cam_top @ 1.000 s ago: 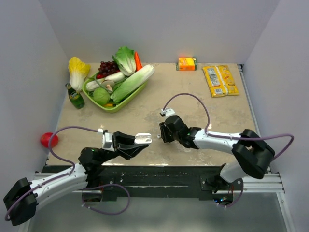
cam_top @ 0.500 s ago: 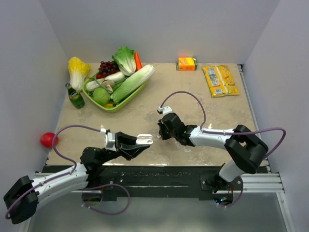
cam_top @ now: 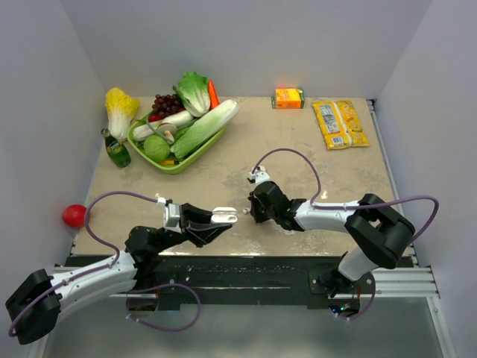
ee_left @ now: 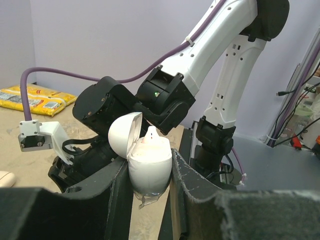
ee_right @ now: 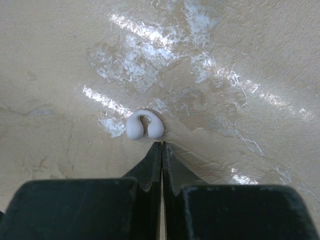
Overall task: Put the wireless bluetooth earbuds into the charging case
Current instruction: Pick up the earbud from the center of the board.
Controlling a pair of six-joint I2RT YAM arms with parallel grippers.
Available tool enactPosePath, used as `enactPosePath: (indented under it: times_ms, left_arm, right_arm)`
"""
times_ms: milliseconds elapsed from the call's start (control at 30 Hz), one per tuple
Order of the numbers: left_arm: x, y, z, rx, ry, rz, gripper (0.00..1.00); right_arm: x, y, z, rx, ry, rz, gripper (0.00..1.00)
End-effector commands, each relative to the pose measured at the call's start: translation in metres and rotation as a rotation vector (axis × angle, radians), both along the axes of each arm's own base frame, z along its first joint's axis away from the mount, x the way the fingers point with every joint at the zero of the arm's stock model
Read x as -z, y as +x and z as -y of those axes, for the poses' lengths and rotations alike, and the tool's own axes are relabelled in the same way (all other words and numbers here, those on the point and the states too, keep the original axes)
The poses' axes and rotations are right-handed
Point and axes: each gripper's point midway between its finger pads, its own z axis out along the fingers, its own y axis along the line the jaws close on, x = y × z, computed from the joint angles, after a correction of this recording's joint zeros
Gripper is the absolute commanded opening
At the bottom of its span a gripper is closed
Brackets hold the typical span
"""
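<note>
My left gripper (ee_left: 150, 161) is shut on the charging case (ee_left: 150, 167), a cream-white pebble held upright with its lid (ee_left: 121, 135) hinged open to the left. One white earbud stem (ee_left: 151, 134) pokes up from the case's tan inside. In the top view the case (cam_top: 222, 215) hangs above the table's near edge. My right gripper (ee_right: 161, 145) is shut and empty, its tips low over the table just short of a second white curved earbud (ee_right: 144, 125) lying on the surface. In the top view my right gripper (cam_top: 252, 212) is just right of the case.
A green tray (cam_top: 176, 165) of vegetables stands at the back left, with a green bottle (cam_top: 115, 150) and a yellow cabbage (cam_top: 119, 109) beside it. An orange carton (cam_top: 288, 98) and yellow packets (cam_top: 340, 124) lie at the back right. A red ball (cam_top: 74, 215) sits off the left edge.
My right gripper has moved down a little toward the table and is now shut. My left gripper has edged slightly right with the case in it.
</note>
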Motion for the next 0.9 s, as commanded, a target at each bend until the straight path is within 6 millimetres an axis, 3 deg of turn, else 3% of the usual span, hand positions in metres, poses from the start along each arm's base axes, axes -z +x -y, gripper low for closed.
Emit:
enactPosePath:
  times_ms: [0,600,667,800,867]
  left_arm:
    - [-0.012,-0.004,-0.004,0.004,-0.057,0.017,0.0]
    - [-0.01,-0.005,-0.006,-0.001,-0.059,0.012,0.0]
    - [-0.01,-0.005,-0.005,0.0,-0.058,0.012,0.0]
    - [-0.009,-0.005,-0.005,0.002,-0.057,0.011,0.0]
    - [-0.009,-0.006,-0.006,0.001,-0.058,0.014,0.0]
  right_arm:
    - [-0.006,0.011,-0.005,0.027,0.031,0.035,0.0]
    - [0.004,0.047,-0.01,0.037,-0.052,0.059,0.01]
    - [0.01,0.048,-0.008,0.039,-0.07,0.049,0.08]
    - [0.001,0.052,-0.005,0.07,-0.062,0.073,0.17]
    - [-0.019,0.057,0.001,0.111,-0.043,0.12,0.23]
